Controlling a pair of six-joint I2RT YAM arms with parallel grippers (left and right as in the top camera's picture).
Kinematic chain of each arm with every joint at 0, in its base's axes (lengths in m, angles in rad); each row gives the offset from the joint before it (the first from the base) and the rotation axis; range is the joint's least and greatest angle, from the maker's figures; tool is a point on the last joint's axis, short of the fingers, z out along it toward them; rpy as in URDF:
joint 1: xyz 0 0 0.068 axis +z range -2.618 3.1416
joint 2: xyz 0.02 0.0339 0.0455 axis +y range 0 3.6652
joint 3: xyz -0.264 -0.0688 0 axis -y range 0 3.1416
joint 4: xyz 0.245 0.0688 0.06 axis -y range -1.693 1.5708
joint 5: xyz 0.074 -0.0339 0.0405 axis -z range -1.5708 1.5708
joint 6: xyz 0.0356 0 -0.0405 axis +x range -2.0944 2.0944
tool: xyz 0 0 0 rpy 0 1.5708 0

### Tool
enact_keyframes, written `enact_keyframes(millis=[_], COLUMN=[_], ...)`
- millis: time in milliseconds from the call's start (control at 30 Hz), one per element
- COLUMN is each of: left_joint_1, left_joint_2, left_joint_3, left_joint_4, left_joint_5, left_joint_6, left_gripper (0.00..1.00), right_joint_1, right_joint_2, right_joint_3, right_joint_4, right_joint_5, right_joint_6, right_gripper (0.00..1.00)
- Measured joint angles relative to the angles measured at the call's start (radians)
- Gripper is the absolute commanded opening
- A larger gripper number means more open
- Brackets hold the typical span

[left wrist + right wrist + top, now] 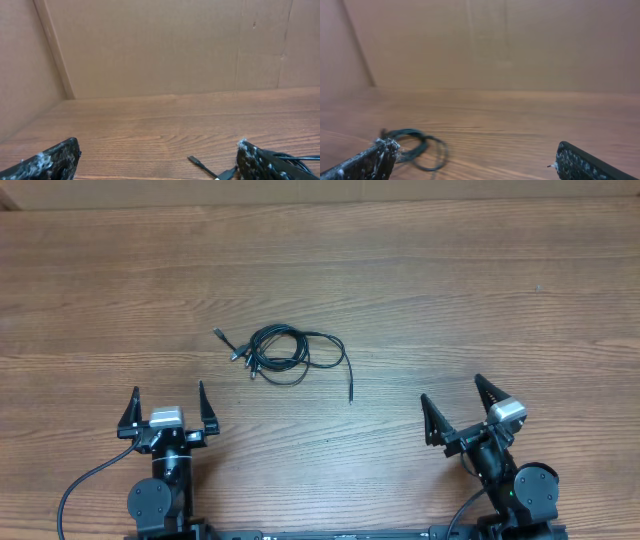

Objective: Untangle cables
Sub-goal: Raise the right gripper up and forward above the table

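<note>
The cables (285, 353) lie as a small bunch of thin black loops on the wooden table, mid-table, with plug ends sticking out to the left and one tail running down to the right. My left gripper (168, 402) stands open near the front left, well short of the bunch. My right gripper (452, 401) stands open at the front right, also apart from it. The left wrist view shows a plug end of the cables (196, 161) beside the right finger (260, 162). In the right wrist view the cables (417, 145) sit past the left finger (375, 160).
The wooden table (480, 290) stretches wide around the bunch. A cardboard wall (165, 45) closes off the back, with a side wall at the left. Thick black arm cables (85, 480) trail near the front edge.
</note>
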State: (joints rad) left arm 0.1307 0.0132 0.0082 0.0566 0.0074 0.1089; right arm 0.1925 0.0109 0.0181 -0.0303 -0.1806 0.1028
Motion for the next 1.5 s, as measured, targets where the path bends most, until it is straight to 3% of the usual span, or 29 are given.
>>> enact_keyframes(millis=[333, 833, 1033, 1300, 1500], left_joint_1=[0.0, 0.0, 0.0, 0.0, 0.0], left_joint_2=[0.0, 0.0, 0.0, 0.0, 0.0], left_joint_3=[0.0, 0.0, 0.0, 0.0, 0.0], left_joint_4=[0.0, 0.003, 0.003, 0.003, 0.004], left_joint_5=[0.0, 0.0, 0.0, 0.0, 0.003], left_joint_6=[0.0, 0.0, 0.0, 0.0, 0.0], left_gripper=[1.0, 0.99, 1.0, 1.0, 1.0], right_joint_1=[0.0, 0.0, 0.0, 0.0, 0.0], right_joint_2=[0.0, 0.003, 0.097, 0.396, 0.709], right_joint_3=[0.0, 0.034, 0.227, 0.52, 0.884], right_joint_4=[-0.024, -0.061, -0.202, -0.373, -0.76], right_joint_5=[-0.135, -0.155, -0.13, -0.12, -0.126], right_joint_6=[0.097, 0.196, 0.198, 0.185, 0.156], right_gripper=[1.0, 1.0, 1.0, 1.0, 1.0])
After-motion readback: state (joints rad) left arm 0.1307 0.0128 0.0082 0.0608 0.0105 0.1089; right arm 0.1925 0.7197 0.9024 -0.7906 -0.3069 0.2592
